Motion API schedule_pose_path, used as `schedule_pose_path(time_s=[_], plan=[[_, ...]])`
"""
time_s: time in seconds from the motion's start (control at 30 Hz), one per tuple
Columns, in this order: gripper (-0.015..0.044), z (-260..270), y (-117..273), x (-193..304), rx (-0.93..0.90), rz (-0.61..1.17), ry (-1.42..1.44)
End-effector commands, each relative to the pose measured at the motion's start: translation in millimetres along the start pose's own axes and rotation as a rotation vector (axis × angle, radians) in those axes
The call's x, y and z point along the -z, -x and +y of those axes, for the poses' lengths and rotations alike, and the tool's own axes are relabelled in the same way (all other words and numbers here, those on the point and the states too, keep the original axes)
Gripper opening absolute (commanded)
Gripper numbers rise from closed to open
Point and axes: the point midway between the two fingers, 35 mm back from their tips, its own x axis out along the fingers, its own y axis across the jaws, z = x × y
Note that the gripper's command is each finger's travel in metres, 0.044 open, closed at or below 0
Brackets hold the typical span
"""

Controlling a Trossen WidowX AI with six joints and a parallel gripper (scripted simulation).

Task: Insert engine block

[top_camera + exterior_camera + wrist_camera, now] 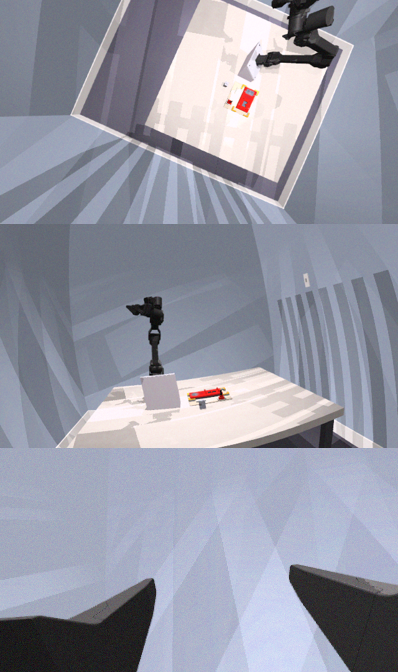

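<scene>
The red car body (pixel 242 106) (pixel 200 394) lies flat between yellow corner pieces. A grey patch near one end and a dark grey shape near the other show on its top; its opening and rib are too small to tell. A small grey block (pixel 225 84) (pixel 202 404), seemingly the engine block, stands on the table apart from the car body. My gripper (pixel 127 307) (pixel 222 578) is open and empty. It is high above the table and points away to the left in the exterior view, far from both. Its fingertips are not clearly seen in the top view.
A pale slanted panel (pixel 253 66) (pixel 160 392) stands between the arm's base and the table's front part. A beige strip (pixel 194 403) lies beside the car body, with a small red and black piece (pixel 229 101) (pixel 221 396) on it.
</scene>
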Motion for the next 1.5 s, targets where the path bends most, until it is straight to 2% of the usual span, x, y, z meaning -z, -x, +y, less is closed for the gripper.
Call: schedule_pose_path(time_s=[0.0, 0.17, 0.77, 1.13, 1.47], plan=[[0.0426, 0, 0, 0, 0.000, 0.000, 0.000], [0.0440, 29, 7, 6, -0.080, 0.001, 0.018], [0.0440, 169, 62, 43, -0.605, 0.061, 0.148], [0.0440, 231, 116, 91, -0.893, 0.218, 0.231], [0.0440, 264, 172, 143, -1.100, 0.434, 0.308]])
